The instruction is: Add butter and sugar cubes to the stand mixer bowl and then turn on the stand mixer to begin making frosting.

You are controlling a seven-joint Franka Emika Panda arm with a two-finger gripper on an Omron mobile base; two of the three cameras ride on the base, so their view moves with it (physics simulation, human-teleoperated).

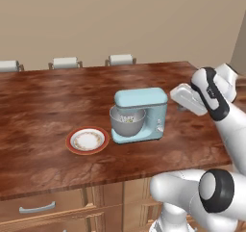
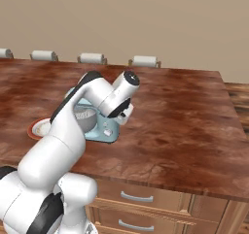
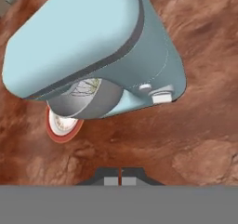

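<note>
One robot gripper (image 3: pixel 121 176) hovers beside a light-blue stand mixer (image 1: pixel 144 111).
Its jaws are fully closed, holding nothing; a red-rimmed plate (image 1: pixel 87 140) sits left of the grey mixer bowl (image 1: pixel 126 122).

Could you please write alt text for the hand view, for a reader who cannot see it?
The shut gripper hovers over a brown wooden counter, looking at a pale light-blue stand mixer. Its grey metal bowl sits under the head, small controls show on its side, and a red-rimmed white plate peeks out beyond the bowl.

Base views flank stand mixer (image 1: pixel 141 114); hand view close (above).
</note>
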